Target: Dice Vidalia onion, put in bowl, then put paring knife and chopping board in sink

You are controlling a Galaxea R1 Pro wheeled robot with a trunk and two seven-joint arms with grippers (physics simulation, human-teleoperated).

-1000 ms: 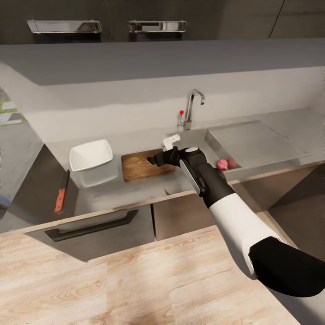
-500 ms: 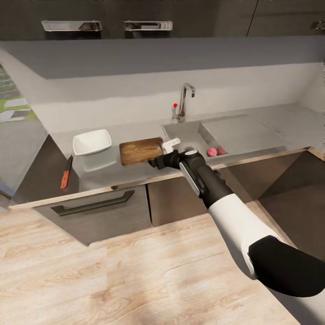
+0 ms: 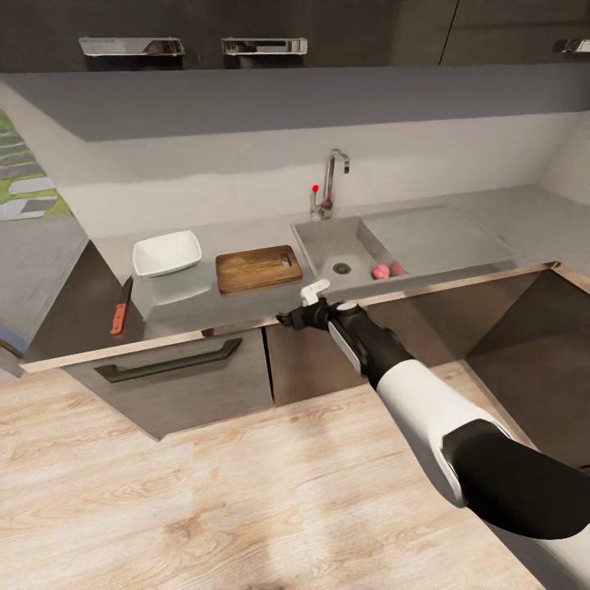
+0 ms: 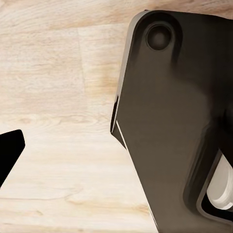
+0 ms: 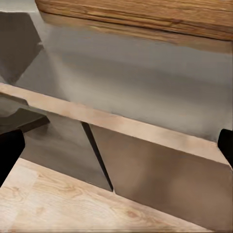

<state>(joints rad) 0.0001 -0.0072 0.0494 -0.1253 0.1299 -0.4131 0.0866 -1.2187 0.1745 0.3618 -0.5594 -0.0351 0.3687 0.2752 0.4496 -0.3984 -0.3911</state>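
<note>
right gripper point(image 3: 288, 315) fingers spread, holding nothing, at the countertop's point(image 3: 205, 299) near edge | left gripper's state cannot be told | Vidalia onion point(image 3: 381, 271) in the sink point(image 3: 324, 246), right of drain | risk — reaching from here, arm clips the counter edge or nudges the onion away

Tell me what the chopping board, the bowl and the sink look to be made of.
Chopping board: wood, by its brown grain streaks. Bowl: plain glossy white, probably ceramic or plastic. Sink: dull grey, metal-like basin, likely steel, though the render leaves it open.
</note>
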